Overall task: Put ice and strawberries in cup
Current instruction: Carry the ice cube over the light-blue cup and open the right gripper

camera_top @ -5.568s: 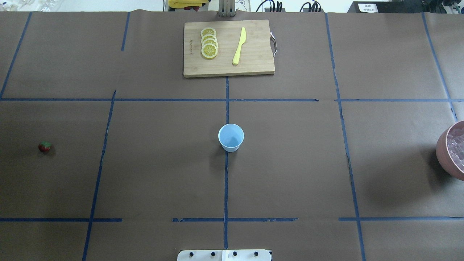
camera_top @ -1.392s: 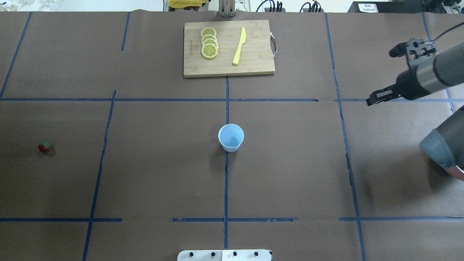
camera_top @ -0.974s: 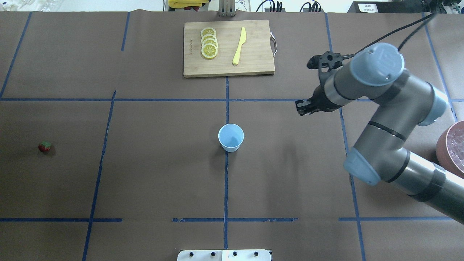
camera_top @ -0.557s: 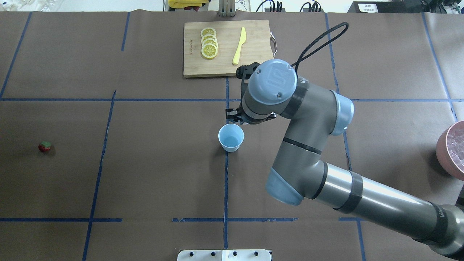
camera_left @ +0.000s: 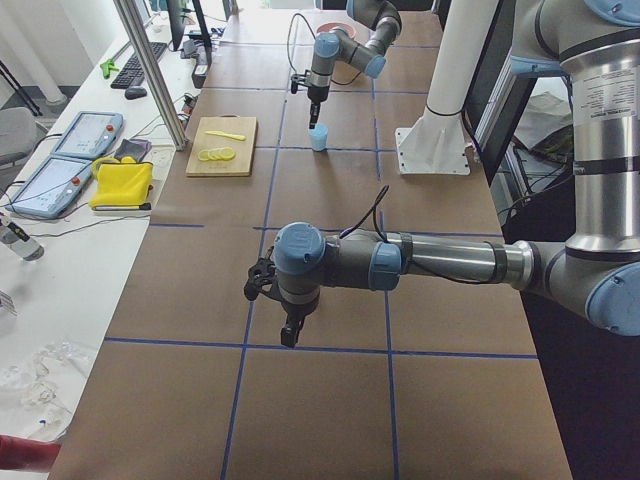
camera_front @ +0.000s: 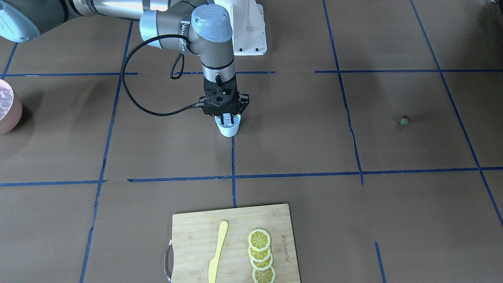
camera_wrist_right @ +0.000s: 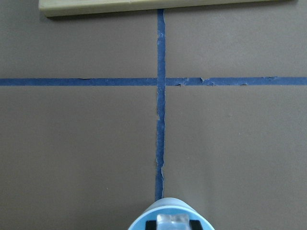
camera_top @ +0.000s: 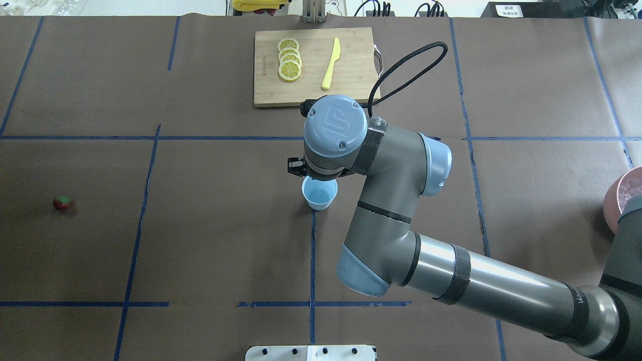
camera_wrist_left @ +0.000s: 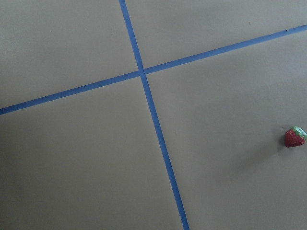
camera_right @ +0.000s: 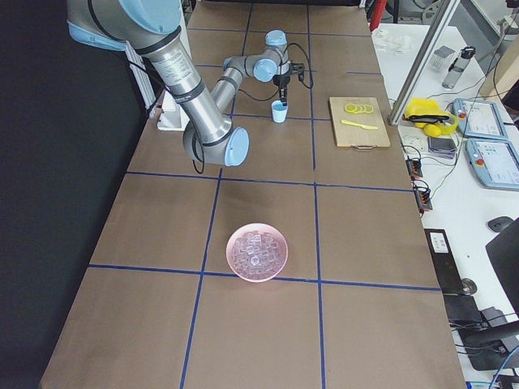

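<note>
In the middle of the front-facing view, the right gripper (camera_front: 227,118) hangs over the small light blue paper cup (camera_front: 229,130) with its fingers pinching a clear ice cube (camera_wrist_right: 171,221), the tiny red strawberry (camera_top: 61,202) lies at the overhead view's far left, and the finger spread of the left gripper (camera_left: 288,333) cannot be told.

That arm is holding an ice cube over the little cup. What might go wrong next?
The right tool holds the ice cube at the mouth of the cup, with little room to the narrow rim. A slight offset might tip the cup or drop the cube outside. The strawberry is tiny and rounded, lying far from the cup; it might roll away when grasped.
</note>
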Motion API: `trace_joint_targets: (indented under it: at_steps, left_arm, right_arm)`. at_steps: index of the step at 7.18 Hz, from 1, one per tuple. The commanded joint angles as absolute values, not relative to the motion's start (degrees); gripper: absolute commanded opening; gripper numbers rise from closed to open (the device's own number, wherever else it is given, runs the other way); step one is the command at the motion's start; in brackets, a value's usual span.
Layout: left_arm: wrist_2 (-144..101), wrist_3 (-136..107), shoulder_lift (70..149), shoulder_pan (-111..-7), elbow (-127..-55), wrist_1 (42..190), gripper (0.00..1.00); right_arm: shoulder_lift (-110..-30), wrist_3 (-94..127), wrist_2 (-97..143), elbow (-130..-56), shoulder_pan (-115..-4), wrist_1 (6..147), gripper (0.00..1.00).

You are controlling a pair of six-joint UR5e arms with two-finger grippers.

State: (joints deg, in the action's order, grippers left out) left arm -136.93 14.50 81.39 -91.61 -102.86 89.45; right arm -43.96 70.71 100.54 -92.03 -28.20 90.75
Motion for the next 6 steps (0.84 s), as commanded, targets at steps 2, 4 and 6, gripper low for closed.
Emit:
trace_joint_targets:
  at_steps: [2, 4, 6]
  left_arm:
    - [-136.9, 14.5, 81.4, -91.7, -103.0, 89.5, 1.0]
    - [-136.9, 14.5, 81.4, -91.6, -102.9, 89.5, 1.0]
    - [-136.9, 14.5, 81.4, -91.6, -103.0, 89.5, 1.0]
  right_arm:
    - [-43.9, 70.8, 100.8, -92.5, -27.4, 92.3, 0.11]
    - [-44.2, 70.8, 100.6, -93.5, -26.7, 93.1, 0.94]
    - [-44.3, 70.8, 100.9, -95.1, -26.5, 94.7, 0.97]
